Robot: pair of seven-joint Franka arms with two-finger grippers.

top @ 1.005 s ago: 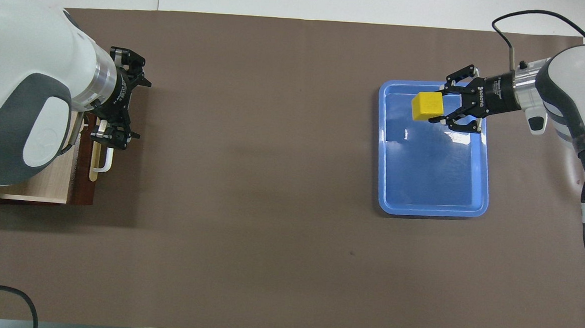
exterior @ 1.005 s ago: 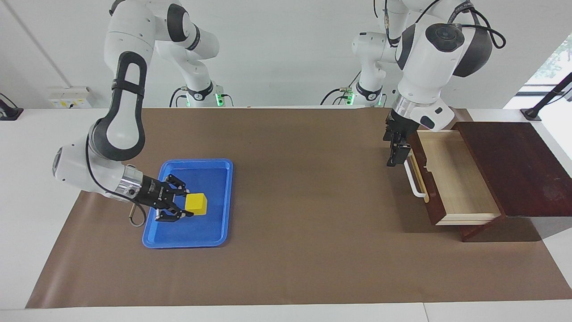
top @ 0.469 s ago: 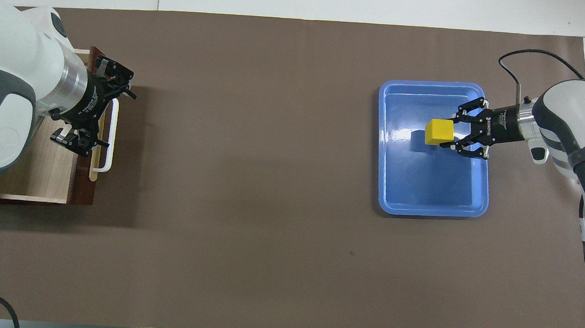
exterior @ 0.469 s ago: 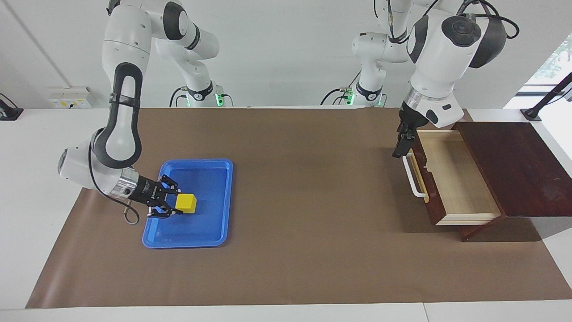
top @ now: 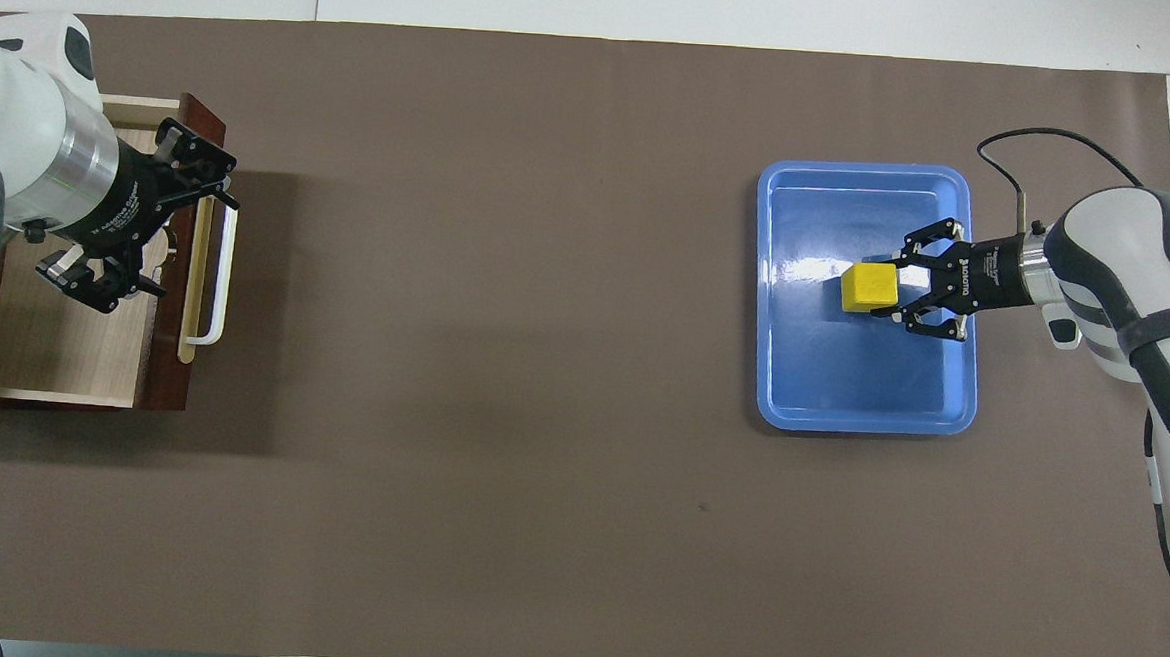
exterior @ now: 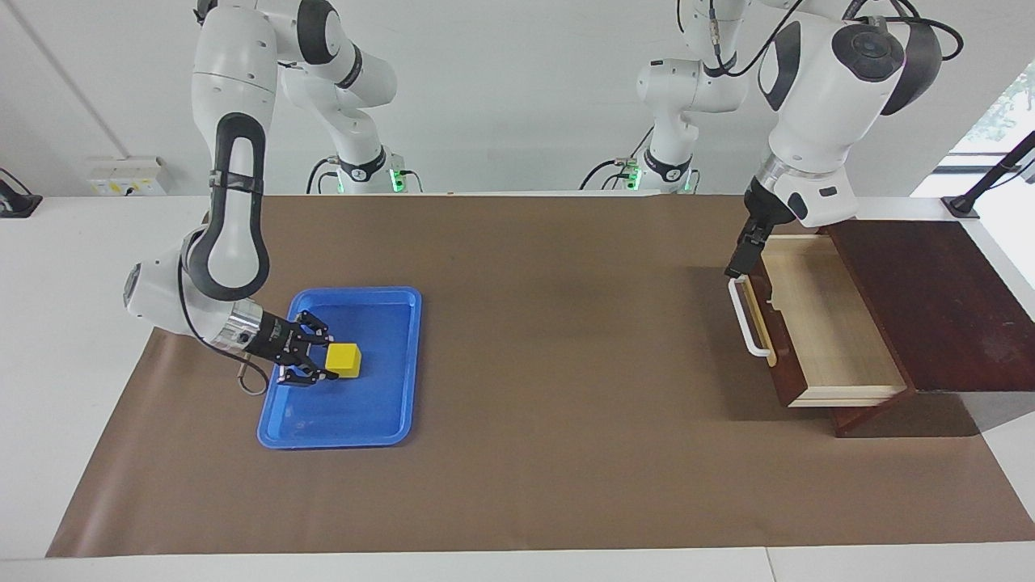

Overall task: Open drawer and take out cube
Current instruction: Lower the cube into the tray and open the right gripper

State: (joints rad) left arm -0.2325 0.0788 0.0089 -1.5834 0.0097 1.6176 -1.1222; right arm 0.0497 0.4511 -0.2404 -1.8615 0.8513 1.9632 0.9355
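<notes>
Brown paper covers the white worktop (exterior: 48,323) under both arms. Toward the left arm's end, the dark reddish-brown wooden drawer (exterior: 817,323) with a white bar handle stands pulled open, its pale interior empty; the left tool (exterior: 737,263) hangs over its front, jaws spread and holding nothing. Toward the right arm's end, the small bright-yellow cube (exterior: 344,360) sits low in the blue plastic tray (exterior: 404,364), shut in the right tool (exterior: 319,365), which is tilted partway. In the overhead view the cube lies at nine o'clock from that tool's wrist. I judge release comes next.
</notes>
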